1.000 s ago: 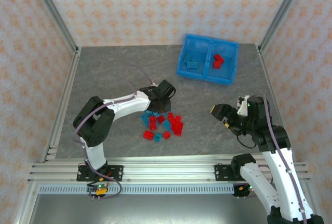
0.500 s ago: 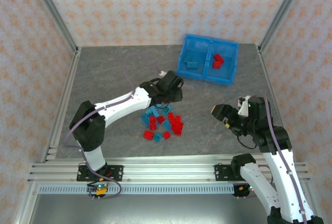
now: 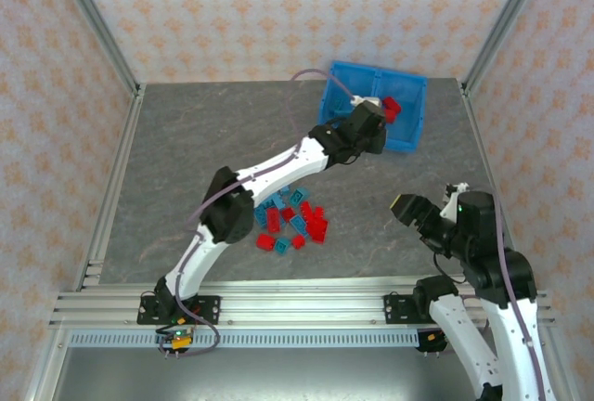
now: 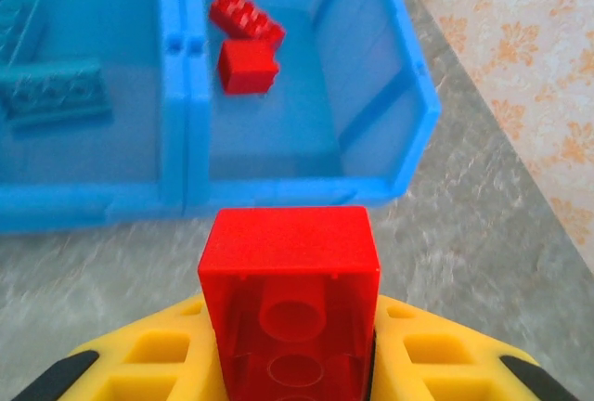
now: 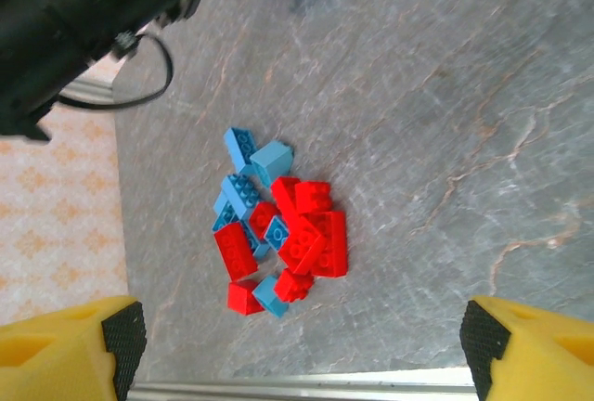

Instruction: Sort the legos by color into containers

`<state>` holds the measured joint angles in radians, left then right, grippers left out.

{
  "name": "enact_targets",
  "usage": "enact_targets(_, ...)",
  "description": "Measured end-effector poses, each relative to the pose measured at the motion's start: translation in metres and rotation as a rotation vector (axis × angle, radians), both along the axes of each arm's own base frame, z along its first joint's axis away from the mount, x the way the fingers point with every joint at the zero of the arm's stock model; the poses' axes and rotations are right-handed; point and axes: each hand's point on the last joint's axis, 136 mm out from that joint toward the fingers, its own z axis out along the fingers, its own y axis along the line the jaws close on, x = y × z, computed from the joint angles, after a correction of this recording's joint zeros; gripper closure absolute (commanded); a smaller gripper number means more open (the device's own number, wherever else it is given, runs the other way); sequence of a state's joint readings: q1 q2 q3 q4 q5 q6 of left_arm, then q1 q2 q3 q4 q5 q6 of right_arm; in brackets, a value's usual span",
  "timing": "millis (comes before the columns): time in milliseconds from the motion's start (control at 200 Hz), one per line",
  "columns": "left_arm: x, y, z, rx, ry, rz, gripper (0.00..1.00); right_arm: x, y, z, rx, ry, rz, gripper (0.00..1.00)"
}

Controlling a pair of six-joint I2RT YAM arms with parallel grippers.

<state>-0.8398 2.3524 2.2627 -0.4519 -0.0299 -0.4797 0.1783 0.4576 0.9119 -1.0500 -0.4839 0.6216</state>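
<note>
Step in hand: dropping off a red. Left fingers [image 4: 176, 359] were clamped on one red brick [image 4: 290, 262], held at the near wall of the bin [image 4: 306, 199] and roughly in line with the right compartment [image 4: 278, 132].

Next move, as I read it: carry on over that wall, stay right of the divider [image 4: 172, 48], get above the reds, then let go. Clipping the wall looked like the main risk.

Right fingers [image 5: 70, 350] stood wide apart with nothing in them, over the near right of the tabletop [image 3: 186, 141].

Counts:
- 1 red in the left fingers
- 2 red bricks in the bin [image 4: 246, 44], right compartment
- 2 blue bricks in the bin [image 4: 56, 95], left compartment [image 4: 93, 155], though the frame edge cut that side off
- loose pile [image 5: 278, 229] mid-tabletop: about 8 red and 6 blue, overlapping, so not a firm count
</note>
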Motion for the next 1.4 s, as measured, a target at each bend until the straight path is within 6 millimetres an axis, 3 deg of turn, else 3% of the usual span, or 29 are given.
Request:
enact_targets(150,0.030,-0.025,0.016,0.013,-0.146,-0.037,0.76,-0.007,-0.010,0.001,-0.011,-0.025,-0.055,0.10)
enact_targets(310,0.054,-0.032,0.026,0.024,-0.286,0.002,0.76,-0.009,-0.014,-0.002,-0.019,-0.007,-0.075,0.10)
enact_targets(551,0.088,-0.030,0.002,0.034,-0.437,0.136,0.75,-0.016,-0.016,-0.007,-0.032,0.022,-0.076,0.10)
enact_targets(761,0.102,-0.031,-0.026,0.038,-0.496,0.185,0.45,-0.024,-0.018,-0.007,-0.059,0.035,-0.064,0.10)
enact_targets(901,0.108,-0.023,-0.025,0.044,-0.502,0.205,0.22,-0.025,-0.019,-0.008,-0.066,0.039,-0.067,0.10)
enact_targets(1116,0.115,-0.008,-0.020,0.066,-0.467,0.214,0.14,-0.023,-0.019,-0.007,-0.059,0.035,-0.072,0.10)
enact_targets(1236,0.103,0.000,-0.001,0.078,-0.387,0.189,0.13,-0.023,-0.019,-0.010,-0.057,0.043,-0.074,0.10)
enact_targets(1316,0.084,0.011,0.034,0.066,-0.351,0.163,0.13,-0.022,-0.019,-0.012,-0.056,0.047,-0.076,0.11)
enact_targets(1396,0.051,0.032,0.076,0.043,-0.334,0.113,0.11,-0.020,-0.018,-0.015,-0.057,0.055,-0.074,0.13)
